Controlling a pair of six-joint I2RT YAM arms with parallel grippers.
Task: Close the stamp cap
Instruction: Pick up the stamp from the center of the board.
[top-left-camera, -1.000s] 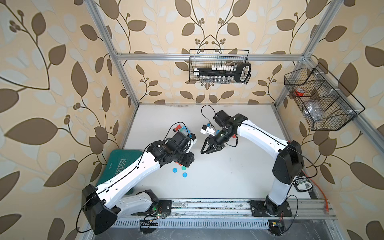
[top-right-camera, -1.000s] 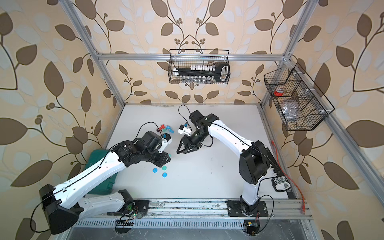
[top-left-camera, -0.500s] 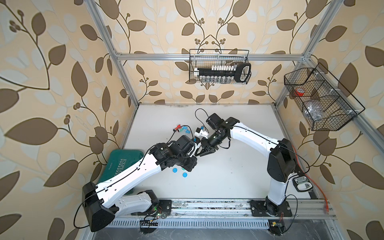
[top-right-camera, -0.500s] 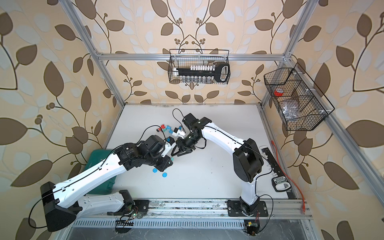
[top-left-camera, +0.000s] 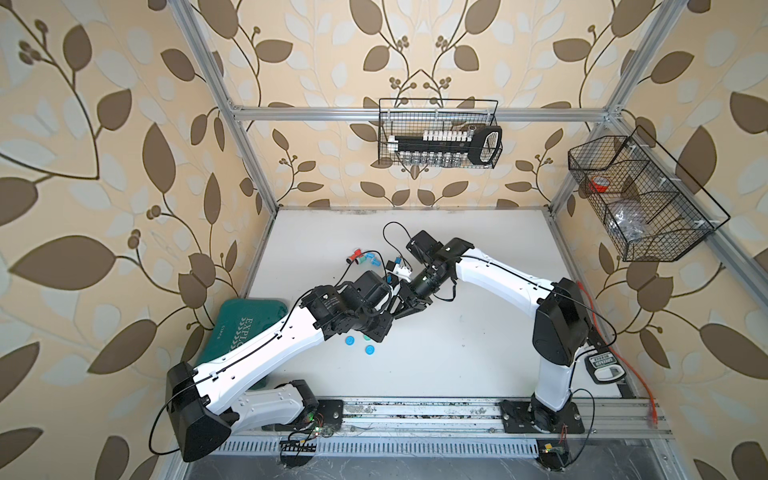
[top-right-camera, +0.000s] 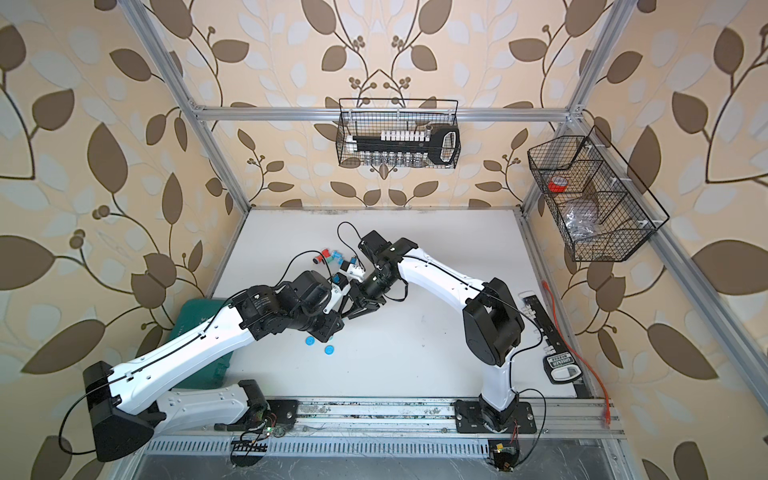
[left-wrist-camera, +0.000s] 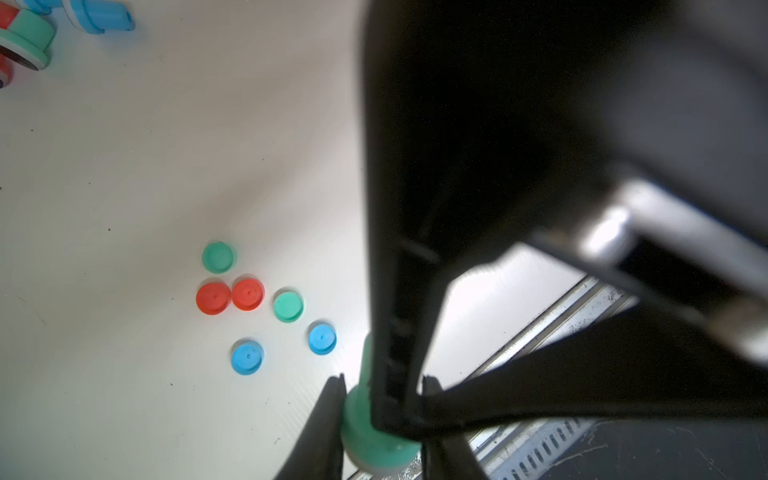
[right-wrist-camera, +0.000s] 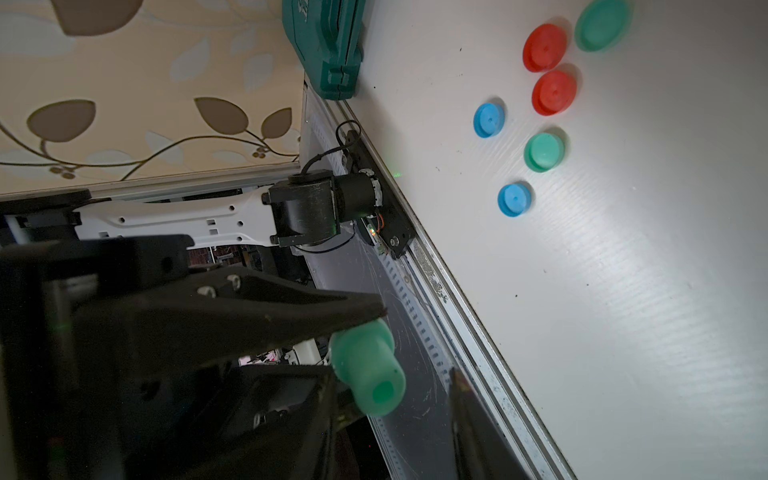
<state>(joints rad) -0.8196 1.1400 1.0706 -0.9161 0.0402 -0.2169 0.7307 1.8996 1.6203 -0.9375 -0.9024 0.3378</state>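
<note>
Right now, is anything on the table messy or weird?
Yes. Six small round plastic caps, two red, two green, two blue, lie scattered on the white table, off any stamp. Farther back, a few small coloured plastic stamps lie tipped on their sides.

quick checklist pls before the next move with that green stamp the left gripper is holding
1. Hold by the left gripper on the green stamp: ok, clamped from both sides in the left wrist view.
2. Aim of the right gripper: ok, its jaws stand either side of the stamp.
3. Right grip made: not ok, jaws open, one finger apart from the stamp.
4. Matching green cap free: ok, loose on the table, touching nothing.
5. Stamp's open end: cannot tell from these views.
</note>
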